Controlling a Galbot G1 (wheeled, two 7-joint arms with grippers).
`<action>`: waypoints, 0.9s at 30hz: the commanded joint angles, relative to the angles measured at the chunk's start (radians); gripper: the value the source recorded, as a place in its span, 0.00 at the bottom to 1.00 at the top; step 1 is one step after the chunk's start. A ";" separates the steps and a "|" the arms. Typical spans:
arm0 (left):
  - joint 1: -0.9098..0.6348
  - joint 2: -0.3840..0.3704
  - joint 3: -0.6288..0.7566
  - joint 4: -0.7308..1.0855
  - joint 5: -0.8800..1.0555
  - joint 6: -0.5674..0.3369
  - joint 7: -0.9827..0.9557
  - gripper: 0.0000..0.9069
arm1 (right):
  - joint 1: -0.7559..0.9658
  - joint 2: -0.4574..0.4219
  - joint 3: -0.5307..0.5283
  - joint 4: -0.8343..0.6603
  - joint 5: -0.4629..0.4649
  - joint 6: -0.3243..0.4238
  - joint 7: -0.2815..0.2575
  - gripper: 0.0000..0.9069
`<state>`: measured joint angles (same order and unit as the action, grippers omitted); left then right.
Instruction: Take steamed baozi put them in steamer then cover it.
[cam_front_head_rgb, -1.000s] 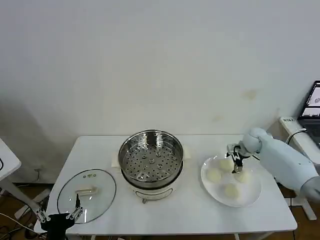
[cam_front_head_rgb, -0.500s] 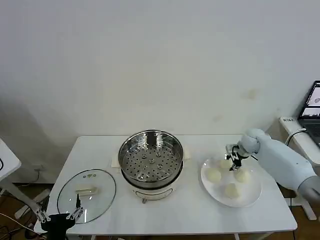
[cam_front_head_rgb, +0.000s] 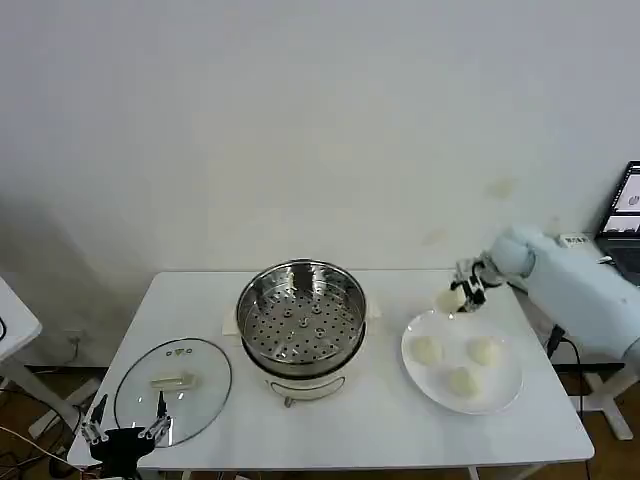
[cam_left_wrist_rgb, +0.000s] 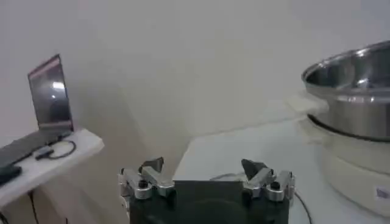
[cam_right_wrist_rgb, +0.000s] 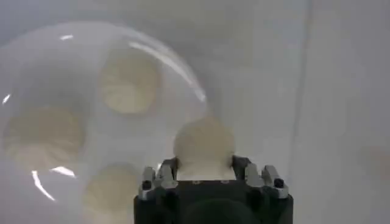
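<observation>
Four buns: one in the right gripper, three on the plate, none in the steamer yet.
Left gripper (cam_front_head_rgb: 125, 432): parked high above the table's near left corner, just by the lid; fingers spread apart, nothing between them.
Glass lid (cam_front_head_rgb: 172, 389): flat on the table (cam_front_head_rgb: 350, 430), left of the steamer, handle up. Judged smooth and heavier than a bun; the handle is the place to take it.
Steamer (cam_front_head_rgb: 301, 325): centre of table, open, perforated tray bare.
Held bun (cam_front_head_rgb: 451, 299): lifted above the far edge of the plate, well right of the steamer.
Right gripper (cam_right_wrist_rgb: 204, 172): fingers closed on the held bun's two sides.
Handling: judged light, soft and easily dented; skin looks smooth, so a slack pinch may slip. Hold across the widest part, gently.
Plate (cam_front_head_rgb: 505, 397): right of the steamer, holding three buns (cam_front_head_rgb: 461, 380) lying apart from one another.
Remaining: judged early; four placements and the lid to go.
</observation>
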<state>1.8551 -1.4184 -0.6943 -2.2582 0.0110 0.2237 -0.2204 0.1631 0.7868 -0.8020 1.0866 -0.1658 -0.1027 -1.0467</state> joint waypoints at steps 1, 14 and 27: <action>-0.010 0.015 0.003 0.032 -0.047 0.009 0.001 1.00 | 0.286 0.017 -0.156 0.061 0.133 0.002 -0.001 0.67; 0.011 0.032 -0.027 -0.027 -0.160 0.062 0.023 1.00 | 0.469 0.231 -0.326 0.187 0.279 0.049 0.056 0.67; 0.038 0.076 -0.107 -0.088 -0.414 0.186 0.056 1.00 | 0.467 0.380 -0.486 0.215 0.244 0.289 0.140 0.67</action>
<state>1.8892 -1.3553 -0.7636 -2.3202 -0.2211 0.3306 -0.1781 0.5817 1.0744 -1.1695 1.2734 0.0691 0.0555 -0.9403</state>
